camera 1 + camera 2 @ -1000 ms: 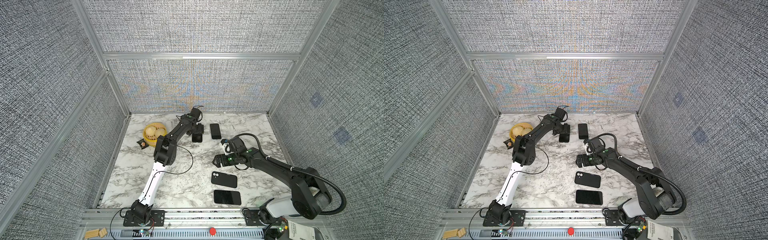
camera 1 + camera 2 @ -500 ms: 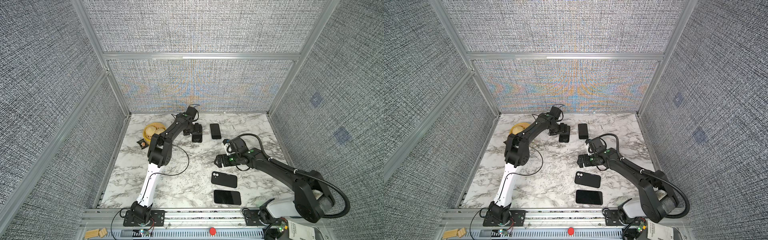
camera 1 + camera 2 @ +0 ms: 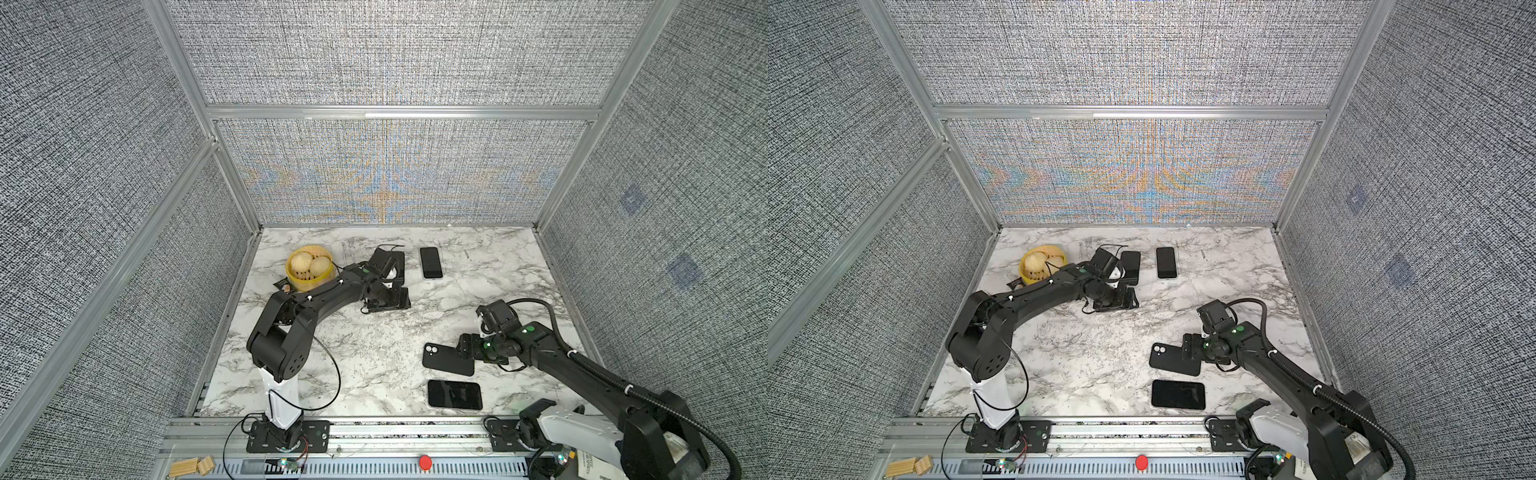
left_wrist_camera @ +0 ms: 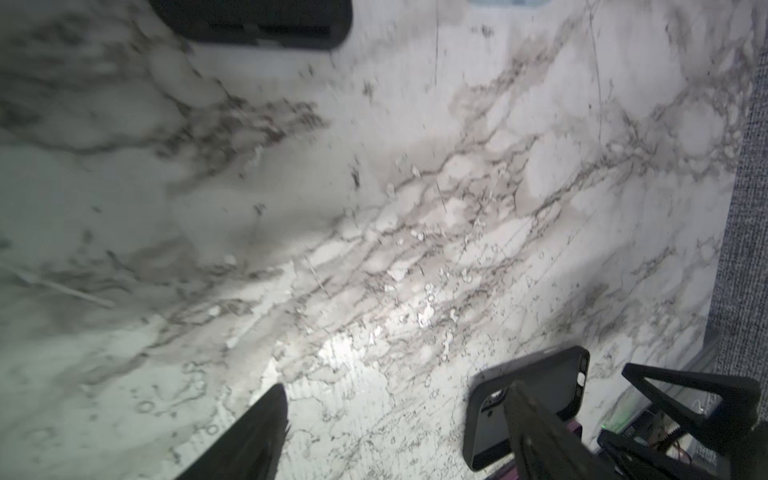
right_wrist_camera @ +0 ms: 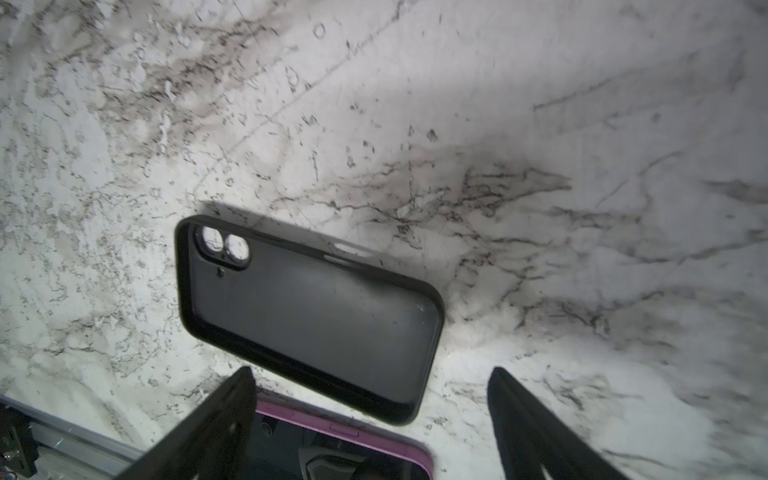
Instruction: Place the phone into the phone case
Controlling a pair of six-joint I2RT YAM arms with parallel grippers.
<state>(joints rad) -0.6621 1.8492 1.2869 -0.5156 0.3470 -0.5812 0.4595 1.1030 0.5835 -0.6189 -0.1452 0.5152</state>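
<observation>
On the marble counter [image 3: 374, 353], the empty black phone case [image 3: 446, 360] [image 3: 1173, 359] lies open side up at the lower right of both top views, its camera cutouts toward the left of the frame. The phone [image 3: 454, 395] [image 3: 1178, 395] lies flat and screen up just below it in the frame, with a thin strip of counter between them. The right wrist view shows the case [image 5: 307, 316] at centre and the phone's pink rim [image 5: 332, 419] along the bottom edge. The right tool [image 3: 467, 351] [image 5: 372, 372] hangs over the right end of the case with its jaws apart. One corner of the case shows between them, and nothing is clamped. The left tool [image 3: 388, 300] [image 4: 397, 388] is low over the counter at centre left of both top views, jaws apart with only bare marble between them. Above it in the frame lie a dark case [image 3: 1130, 266] and a second phone [image 3: 430, 262], side by side. A yellow basket [image 3: 308, 282] holding two pale buns stands near the left wall.
</observation>
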